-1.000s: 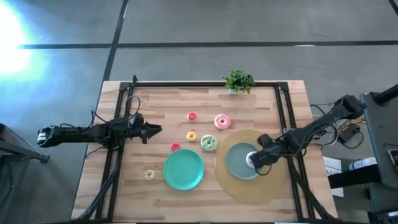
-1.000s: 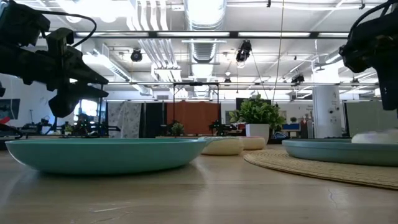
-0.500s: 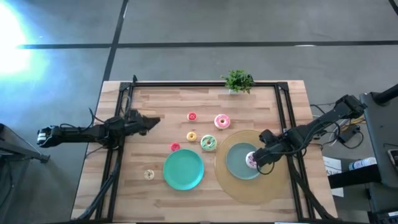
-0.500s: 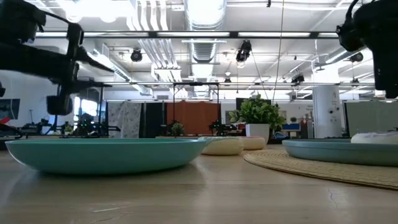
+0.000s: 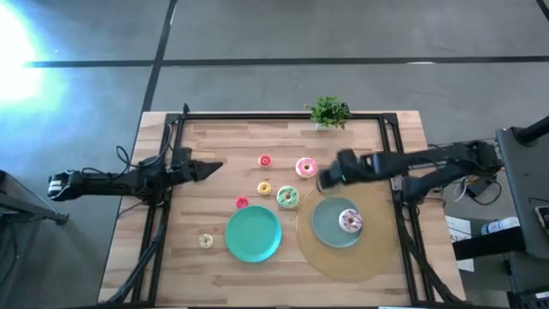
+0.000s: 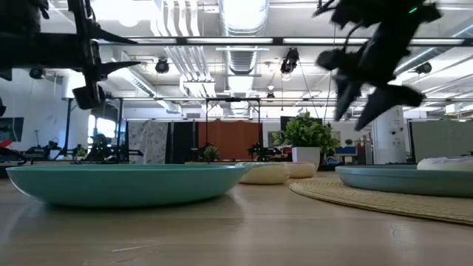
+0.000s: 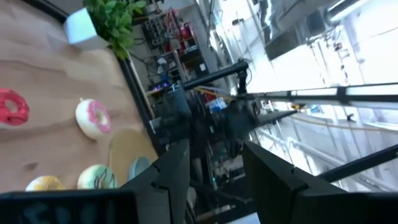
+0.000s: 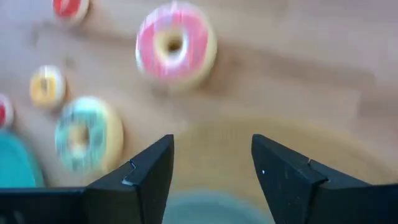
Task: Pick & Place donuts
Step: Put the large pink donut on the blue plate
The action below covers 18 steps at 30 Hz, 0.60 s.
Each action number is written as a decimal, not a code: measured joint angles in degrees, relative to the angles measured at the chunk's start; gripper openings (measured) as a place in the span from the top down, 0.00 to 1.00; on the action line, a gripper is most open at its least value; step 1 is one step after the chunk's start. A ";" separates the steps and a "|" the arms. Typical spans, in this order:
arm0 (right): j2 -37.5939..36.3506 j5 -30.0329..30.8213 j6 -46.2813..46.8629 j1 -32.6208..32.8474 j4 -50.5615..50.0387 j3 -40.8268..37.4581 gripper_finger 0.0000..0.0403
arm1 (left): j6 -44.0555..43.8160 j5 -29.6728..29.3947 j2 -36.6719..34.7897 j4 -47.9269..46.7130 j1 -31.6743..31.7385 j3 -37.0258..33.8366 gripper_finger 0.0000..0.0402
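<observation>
From the high view I have the right tool [image 5: 327, 176] over the surface [image 5: 223, 142], just beside the pink donut [image 5: 305, 167] and past the far rim of the grey-teal plate [image 5: 326, 225]. A white sprinkled donut [image 5: 350, 221] lies on that plate, which sits on a woven mat [image 5: 377, 253]. The green-white donut [image 5: 286, 197], two red ones [image 5: 264, 160] [image 5: 241, 202] and a yellow one [image 5: 264, 188] lie loose near the middle; a cream one [image 5: 206, 241] lies beside the empty teal plate [image 5: 253, 233]. The left tool [image 5: 208, 168] hangs over the left side.

In the low view both arms hang above the plates.

My left wrist view shows its fingers [image 7: 171, 171] spread, holding nothing.

My right wrist view shows its fingers [image 8: 149, 168] spread above the woven mat, empty.
</observation>
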 joint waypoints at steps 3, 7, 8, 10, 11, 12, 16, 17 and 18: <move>3.07 -3.89 -6.02 -7.61 5.12 0.00 0.48 | -0.28 1.71 0.46 -0.06 -0.02 -0.13 0.69; 8.01 -9.42 -12.88 -13.91 8.11 1.38 0.48 | -0.25 2.45 0.47 -0.03 -0.02 -0.30 0.69; 9.42 -10.50 -14.95 -14.87 8.84 2.20 0.48 | -0.05 2.35 0.47 -0.03 -0.02 -0.34 0.69; 12.64 -11.91 -19.59 -16.27 9.02 4.19 0.48 | 0.24 1.08 0.47 -0.05 0.01 -0.37 0.69; 14.34 -12.14 -21.65 -16.74 8.95 5.25 0.48 | 0.16 -0.02 0.47 -0.04 0.01 -0.37 0.69; 16.18 -12.37 -23.48 -17.23 8.77 6.47 0.48 | -0.16 -1.06 0.47 -0.04 0.01 -0.37 0.69; 22.40 -13.54 -28.59 -18.41 7.68 10.81 0.48 | 0.01 -2.09 0.47 -0.04 0.03 -0.37 0.69; 23.64 -13.48 -29.87 -18.42 7.07 11.63 0.48 | 0.02 -2.09 0.47 -0.05 0.03 -0.37 0.69; 24.81 -13.47 -31.11 -18.43 6.82 12.30 0.48 | 0.00 -2.09 0.47 -0.15 0.03 -0.37 0.69</move>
